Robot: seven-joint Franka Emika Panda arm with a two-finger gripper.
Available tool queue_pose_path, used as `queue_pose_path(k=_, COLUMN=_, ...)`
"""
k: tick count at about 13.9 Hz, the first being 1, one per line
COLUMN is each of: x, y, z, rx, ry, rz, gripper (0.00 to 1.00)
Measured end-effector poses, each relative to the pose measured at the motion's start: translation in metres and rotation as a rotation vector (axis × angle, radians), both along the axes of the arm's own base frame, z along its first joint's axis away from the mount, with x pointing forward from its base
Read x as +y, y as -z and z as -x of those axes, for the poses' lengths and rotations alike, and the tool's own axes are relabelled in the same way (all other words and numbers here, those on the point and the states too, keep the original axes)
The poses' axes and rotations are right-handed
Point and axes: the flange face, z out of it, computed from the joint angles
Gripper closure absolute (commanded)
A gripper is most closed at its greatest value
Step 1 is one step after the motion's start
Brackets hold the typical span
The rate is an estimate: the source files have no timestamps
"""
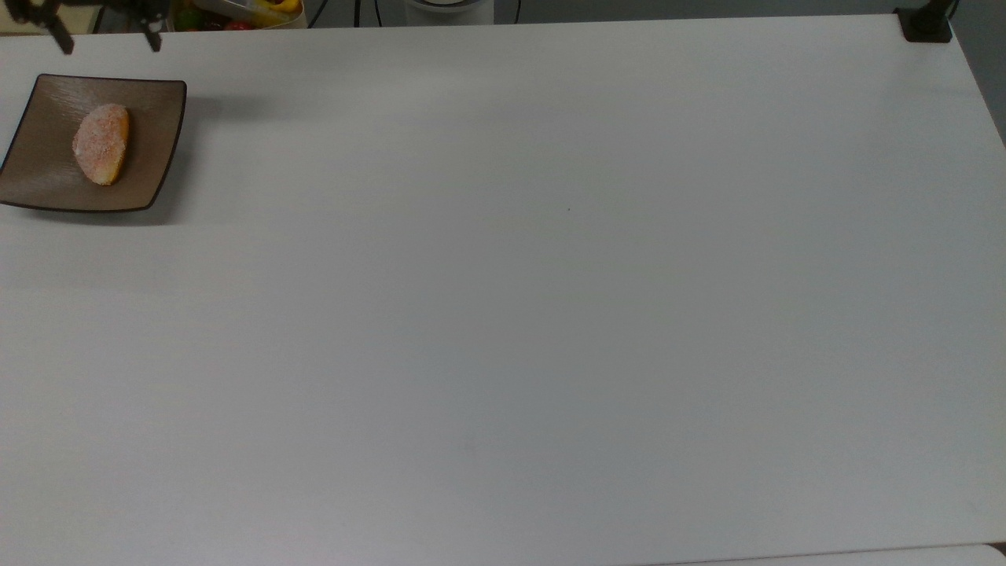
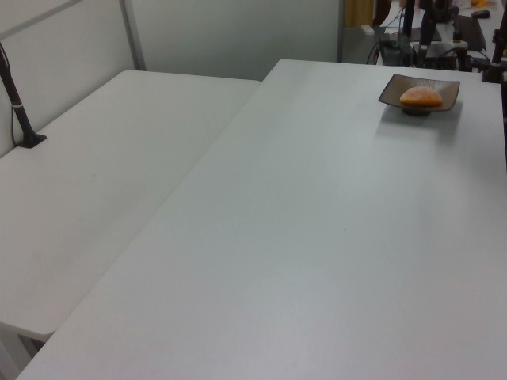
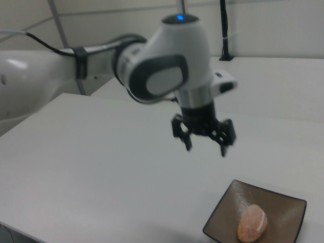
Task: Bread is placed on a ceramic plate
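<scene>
bread (image 1: 101, 145) | lying flat in the shallow centre of the ceramic plate (image 1: 157, 118), near a corner of the table (image 1: 550, 314) | gripper (image 3: 205, 143) raised clear, fingers spread, nothing held | risk judged low: plate could be knocked if the arm were swung low

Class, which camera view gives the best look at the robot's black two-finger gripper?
The right view: the black two-finger gripper appears whole, fingers spread and empty, raised above the white table. The top view catches just its two fingertips at the upper edge. The left view has only dark shapes near there, too unclear to identify.
</scene>
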Motion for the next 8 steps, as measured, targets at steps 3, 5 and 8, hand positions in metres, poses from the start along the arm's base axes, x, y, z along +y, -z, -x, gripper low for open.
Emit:
queue_pose_path(k=3, x=0.059, y=-0.053, z=-0.002, rx=0.014, ry=0.095, rz=-0.043, gripper=0.00)
queue_pose_path(k=5, x=0.094, y=-0.074, z=-0.005, rx=0.019, ry=0.128, rz=-0.059, gripper=0.00)
queue_pose_path(k=8, x=0.167, y=-0.100, z=-0.010, rx=0.013, ry=0.167, rz=-0.072, gripper=0.00)
